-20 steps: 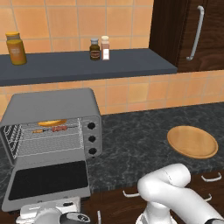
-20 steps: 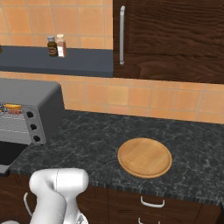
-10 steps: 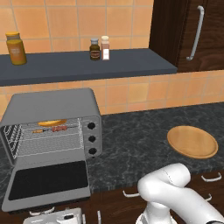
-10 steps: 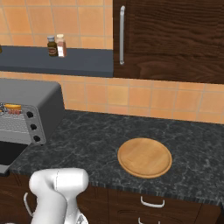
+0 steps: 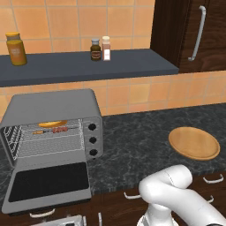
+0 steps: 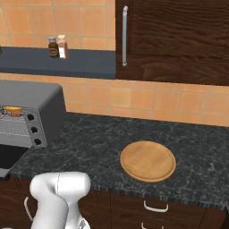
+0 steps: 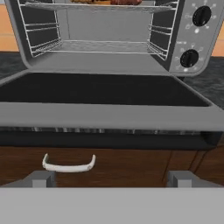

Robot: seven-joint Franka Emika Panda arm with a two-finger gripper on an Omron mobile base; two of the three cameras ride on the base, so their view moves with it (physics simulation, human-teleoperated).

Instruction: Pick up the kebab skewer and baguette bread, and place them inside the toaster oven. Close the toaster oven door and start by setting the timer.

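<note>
Oven (image 5: 53, 110): sitting on the dark counter (image 5: 141, 137) at its left end, open, with the bread (image 5: 53, 123) and skewer (image 5: 55, 130) lying on the upper rack.
Door (image 5: 48, 181): lying flat, hanging out past the counter edge; both foods being in, closing looks like the step in hand.
Gripper (image 7: 111, 178): waiting low, under the door's front edge, facing the drawer front; fingers (image 7: 41, 178) standing wide apart, holding nothing.
Advice: be coming up beneath the front rim, centred, pushing up and back in an arc until the door is shutting flush.
Knobs (image 7: 201, 16): sitting on the right panel, waiting for the timer setting.
</note>
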